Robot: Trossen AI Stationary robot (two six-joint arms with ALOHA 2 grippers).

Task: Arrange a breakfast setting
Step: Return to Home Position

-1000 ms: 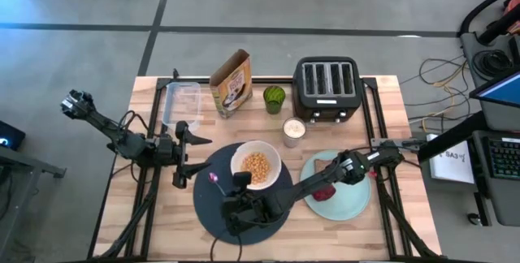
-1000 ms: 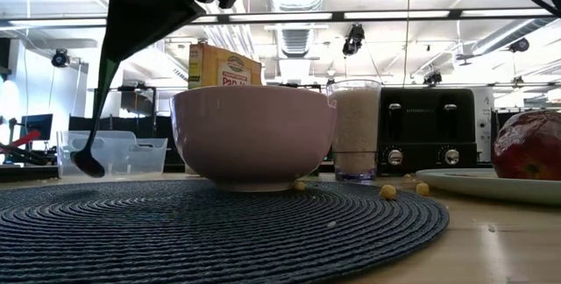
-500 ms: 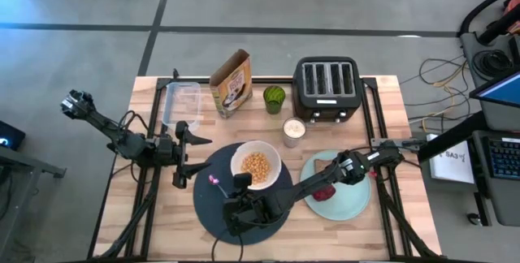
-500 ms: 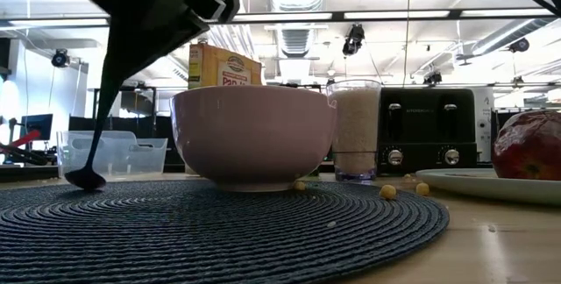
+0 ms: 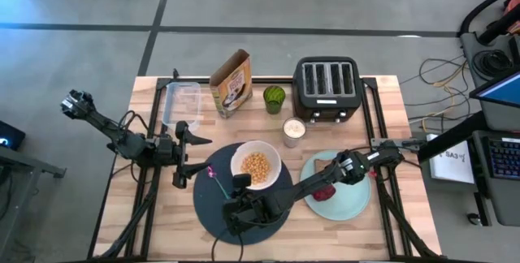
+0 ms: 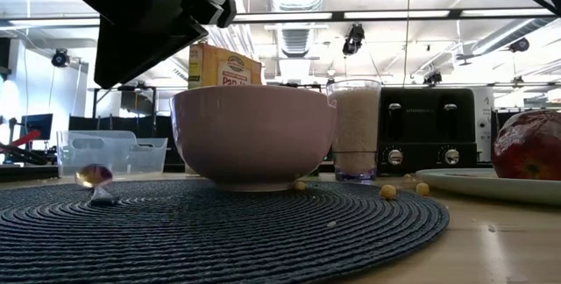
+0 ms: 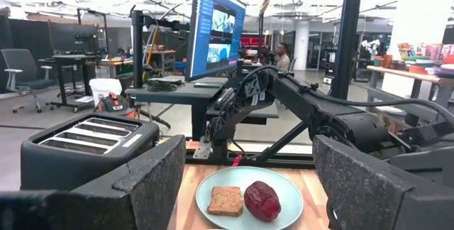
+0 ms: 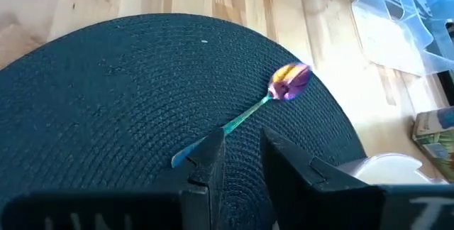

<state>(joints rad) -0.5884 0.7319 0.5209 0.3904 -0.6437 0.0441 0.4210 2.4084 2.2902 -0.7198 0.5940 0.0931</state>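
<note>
Teal-and-pink spoon is found laid on navy mat, left of white bowl. Right tool is held released above its handle. Left tool is kept spread, empty, farther left of the bowl.

Even overhead light fills the high view, leaving only short, soft shadows on the pale wooden table. In the low view, long bright ceiling strip lights backlight the scene. The dark right arm is a black silhouette and the round white bowl is shaded in front. The small teal-and-pink spoon glints.
</note>
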